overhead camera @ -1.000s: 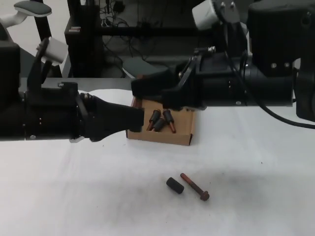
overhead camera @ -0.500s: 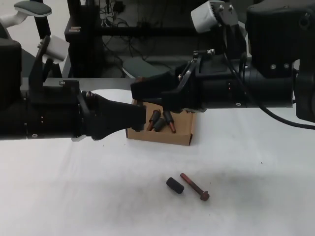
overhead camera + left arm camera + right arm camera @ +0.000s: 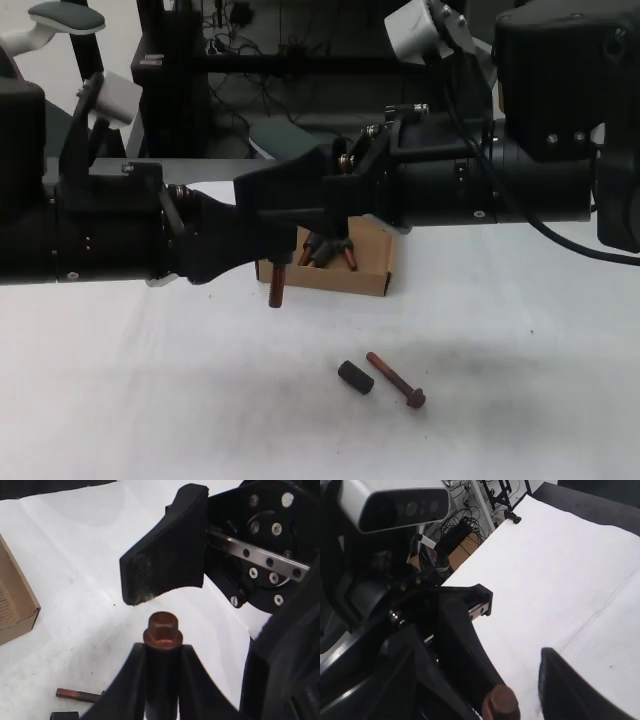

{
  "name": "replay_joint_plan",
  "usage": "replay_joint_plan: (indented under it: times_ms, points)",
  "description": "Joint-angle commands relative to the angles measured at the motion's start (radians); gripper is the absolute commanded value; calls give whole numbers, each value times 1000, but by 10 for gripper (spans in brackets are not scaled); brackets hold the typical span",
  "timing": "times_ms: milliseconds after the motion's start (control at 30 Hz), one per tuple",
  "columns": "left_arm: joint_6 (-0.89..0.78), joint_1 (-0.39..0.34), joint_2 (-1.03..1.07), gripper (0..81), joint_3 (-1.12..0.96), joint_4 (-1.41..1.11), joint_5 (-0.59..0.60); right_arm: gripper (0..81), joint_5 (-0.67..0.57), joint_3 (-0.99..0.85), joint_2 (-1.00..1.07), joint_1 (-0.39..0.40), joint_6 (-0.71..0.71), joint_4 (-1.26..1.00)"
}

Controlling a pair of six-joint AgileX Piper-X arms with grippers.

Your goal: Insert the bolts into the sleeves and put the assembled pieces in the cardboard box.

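Observation:
My left gripper (image 3: 272,252) hovers in front of the cardboard box (image 3: 335,276), shut on a dark sleeve with a copper bolt (image 3: 161,629) through it. The bolt's shank (image 3: 275,290) hangs out below. My right gripper (image 3: 285,190) is directly over it and open, one finger (image 3: 165,555) beside the bolt head (image 3: 501,702) and another finger (image 3: 565,690) across from it. A loose bolt (image 3: 395,380) and a loose black sleeve (image 3: 354,377) lie on the white bench near the front. Assembled pieces (image 3: 330,246) lie inside the box.
The white bench surface (image 3: 520,350) spreads wide to the right and front. Dark racks and cables (image 3: 250,60) stand beyond the bench's far edge. Both arm bodies span the middle of the high view above the box.
The right gripper has opened wider over the left gripper. A copper shank now sticks out beneath the left gripper. The loose bolt and sleeve have not moved.

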Motion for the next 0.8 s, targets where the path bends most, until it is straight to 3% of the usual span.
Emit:
replay_joint_plan:
  times_ms: [0,300,467,767]
  points:
    - [4,-5,-6,17,-9,-24,2,700,6,-3,-14,-2,4,-8]
    - [77,24,-3,17,-9,64,-89,700,0,-3,-53,-74,9,85]
    - [127,26,24,17,-21,71,-200,700,0,-3,-104,-94,-105,251]
    - [133,26,346,17,-307,165,-305,700,9,-3,-121,-99,-290,682]
